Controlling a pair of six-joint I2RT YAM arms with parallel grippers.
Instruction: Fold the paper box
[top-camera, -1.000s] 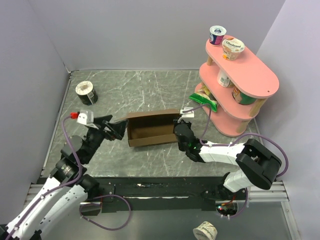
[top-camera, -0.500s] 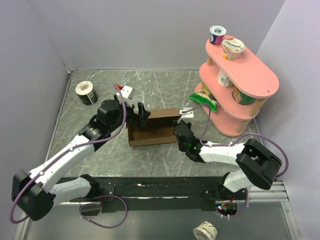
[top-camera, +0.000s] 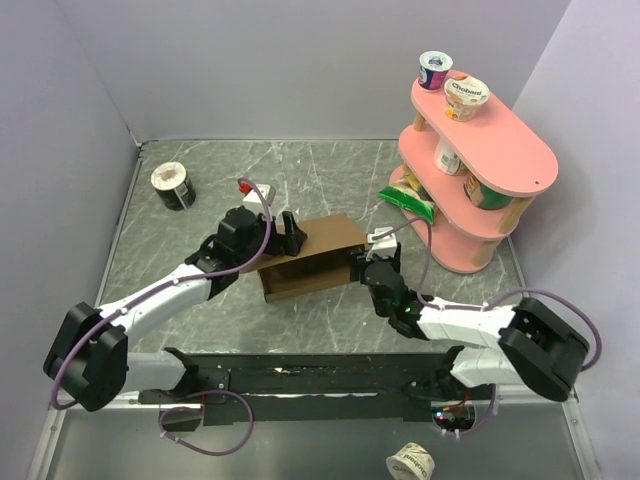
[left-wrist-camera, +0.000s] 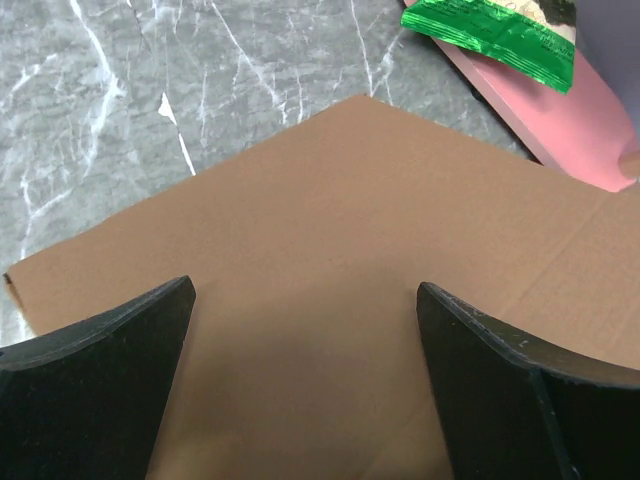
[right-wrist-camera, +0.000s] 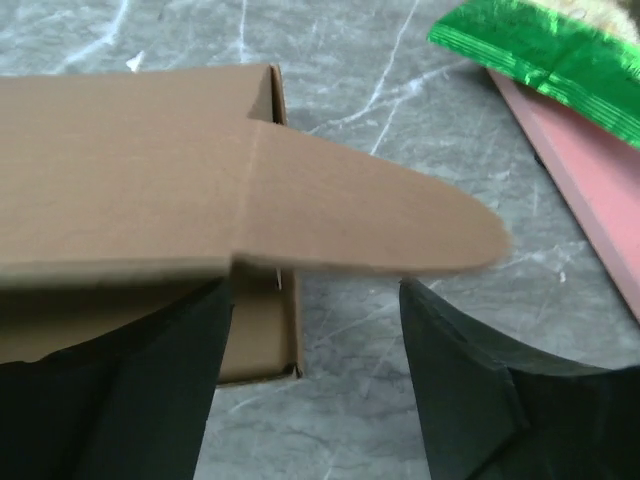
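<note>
paper box (top-camera: 308, 258) mid marble table (top-camera: 300, 180), lid (left-wrist-camera: 330, 230) leaning over tray. left gripper (top-camera: 288, 226) at rear-left corner, fingers spread wide above lid. right gripper (top-camera: 366, 268) at right end, fingers parted, gripping nothing; side flap (right-wrist-camera: 370, 225) above them.

There is one paper box (top-camera: 325, 240), brown cardboard, on one marble bench (top-camera: 300, 175). Two robot arms are in view, one left arm (top-camera: 160, 295) and one right arm (top-camera: 455, 322). The left fingers (left-wrist-camera: 95, 380) number two and the right fingers (right-wrist-camera: 480, 400) number two, four in all. One pink shelf (top-camera: 520, 160) has three tiers. Cups number five: two upright cups on the top tier, a white cup (top-camera: 447, 157) on the middle tier, a dark cup (top-camera: 172, 185) on the bench, and a stray cup (top-camera: 412, 462) below its near edge. One green bag (top-camera: 405, 203) lies on the lowest tier, and one green-and-orange item (top-camera: 485, 192) on the middle tier is too hidden to name
</note>
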